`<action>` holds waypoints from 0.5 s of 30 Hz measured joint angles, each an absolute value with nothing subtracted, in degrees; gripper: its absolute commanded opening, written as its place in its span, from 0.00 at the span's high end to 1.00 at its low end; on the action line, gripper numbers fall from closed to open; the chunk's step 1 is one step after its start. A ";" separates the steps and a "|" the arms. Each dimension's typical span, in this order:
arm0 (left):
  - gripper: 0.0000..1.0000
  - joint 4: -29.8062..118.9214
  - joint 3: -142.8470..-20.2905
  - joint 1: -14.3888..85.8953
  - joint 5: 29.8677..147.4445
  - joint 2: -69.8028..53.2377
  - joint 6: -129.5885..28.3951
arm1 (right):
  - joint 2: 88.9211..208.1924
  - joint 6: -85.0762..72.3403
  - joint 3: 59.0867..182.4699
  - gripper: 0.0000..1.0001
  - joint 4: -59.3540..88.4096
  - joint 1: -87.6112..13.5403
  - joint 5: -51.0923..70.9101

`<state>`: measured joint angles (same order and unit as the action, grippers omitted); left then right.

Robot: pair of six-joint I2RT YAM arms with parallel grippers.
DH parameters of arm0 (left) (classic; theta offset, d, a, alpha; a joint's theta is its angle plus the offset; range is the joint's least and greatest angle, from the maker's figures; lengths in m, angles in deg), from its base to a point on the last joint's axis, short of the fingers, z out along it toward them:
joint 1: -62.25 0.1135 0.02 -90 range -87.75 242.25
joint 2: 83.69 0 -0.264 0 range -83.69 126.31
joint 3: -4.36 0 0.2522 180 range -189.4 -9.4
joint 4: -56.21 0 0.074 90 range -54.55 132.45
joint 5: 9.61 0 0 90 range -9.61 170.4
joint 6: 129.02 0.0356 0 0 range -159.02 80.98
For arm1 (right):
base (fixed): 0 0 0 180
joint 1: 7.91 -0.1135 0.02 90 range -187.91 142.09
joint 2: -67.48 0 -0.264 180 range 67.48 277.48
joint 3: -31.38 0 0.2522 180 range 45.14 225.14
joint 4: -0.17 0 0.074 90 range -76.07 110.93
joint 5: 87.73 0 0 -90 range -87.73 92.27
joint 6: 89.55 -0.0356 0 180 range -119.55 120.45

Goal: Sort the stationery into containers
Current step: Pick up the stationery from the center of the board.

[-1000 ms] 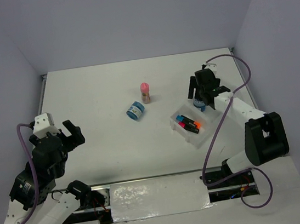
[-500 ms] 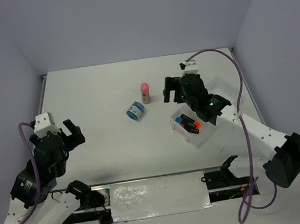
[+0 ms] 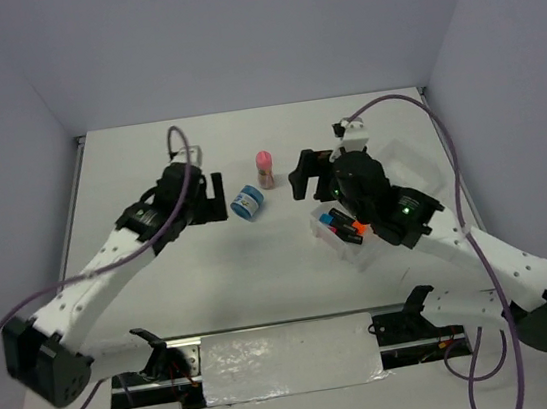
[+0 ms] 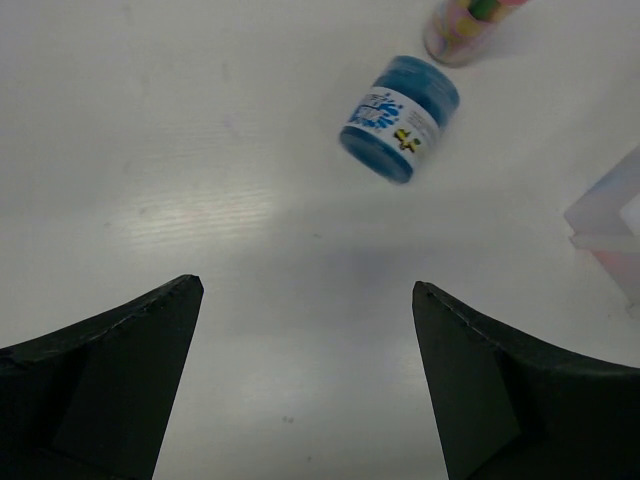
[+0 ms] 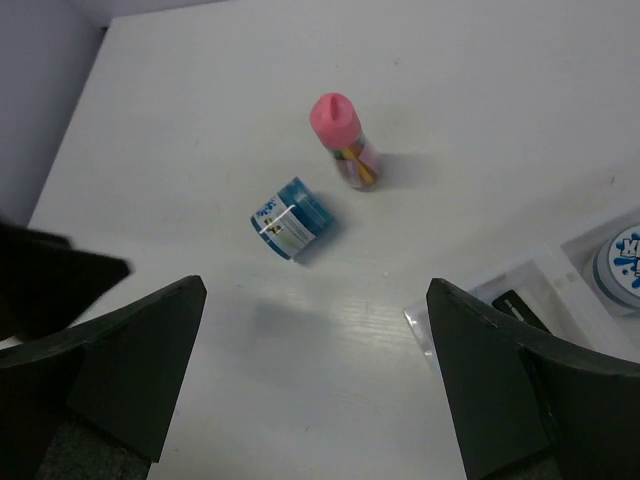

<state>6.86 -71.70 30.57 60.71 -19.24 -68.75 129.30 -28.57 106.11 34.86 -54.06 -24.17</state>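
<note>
A blue jar with a white patterned label point(image 3: 247, 202) lies on its side on the white table, and a pink-capped tube point(image 3: 265, 167) stands just behind it. My left gripper point(image 3: 218, 198) is open just left of the jar point(image 4: 400, 118), not touching it. My right gripper point(image 3: 296, 179) hovers open and empty between the tube point(image 5: 345, 140) and the tray point(image 3: 368, 250). In the tray's near compartment lie the three black markers point(image 3: 342, 226). A second jar point(image 5: 625, 260) rests in a farther compartment at the right edge of the right wrist view.
The two grippers face each other a short way apart across the jar point(image 5: 290, 218) and tube point(image 4: 465, 15). The tray's corner point(image 4: 610, 215) shows at the right of the left wrist view. Purple walls enclose the table on three sides.
My left arm has swung from its near-left rest to the table's middle beside the jar. My right arm has moved left off the tray, its jaws wider, leaving a jar inside.
</note>
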 measured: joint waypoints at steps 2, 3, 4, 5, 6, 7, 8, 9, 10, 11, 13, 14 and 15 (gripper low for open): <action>0.01 12.67 -72.14 29.61 63.71 -10.89 -66.35 | 125.15 -27.63 105.20 0.00 35.19 -54.06 -23.77; 0.01 15.49 -72.16 29.06 65.46 -7.11 -64.21 | 123.46 -27.10 104.98 0.00 35.17 -54.06 -23.40; 0.01 17.88 -72.14 28.60 66.85 -3.66 -62.22 | 121.54 -26.54 104.76 0.00 35.19 -54.06 -23.08; 0.01 20.39 -71.92 28.32 68.12 -0.97 -59.57 | 120.21 -26.03 104.67 0.00 35.34 -54.06 -22.57; 0.01 22.53 -71.64 28.04 69.41 1.15 -57.26 | 119.24 -25.57 104.61 0.00 35.45 -54.06 -22.22; 0.01 24.43 -71.24 27.88 70.90 2.90 -54.92 | 118.39 -25.14 104.47 0.00 35.56 -54.04 -21.74; 0.01 26.01 -71.16 27.88 72.28 4.19 -52.71 | 117.78 -24.77 104.19 0.00 35.65 -54.04 -21.22; 0.01 27.58 -71.16 27.97 73.54 5.26 -50.57 | 117.34 -24.31 103.71 0.00 35.73 -54.04 -20.80; 0.01 29.11 -71.16 28.10 74.68 6.02 -48.91 | 117.10 -23.93 103.16 0.00 36.00 -54.04 -20.43; 0.01 30.18 -71.24 28.32 75.29 6.70 -47.27 | 116.93 -23.65 102.57 0.00 36.11 -54.04 -19.95; 0.01 31.58 -72.05 28.78 76.36 8.27 -44.45 | 116.86 -23.02 101.26 0.00 36.76 -54.04 -19.18; 0.00 32.04 -72.84 29.11 76.82 9.48 -43.12 | 116.80 -22.75 100.67 0.00 37.05 -54.04 -18.75; 0.01 32.39 -73.76 29.50 77.35 10.85 -41.87 | 116.71 -22.58 100.10 0.00 37.20 -54.04 -18.42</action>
<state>32.39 -73.76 29.50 77.35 10.85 -41.87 116.71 -22.58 100.10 37.20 -54.04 -18.42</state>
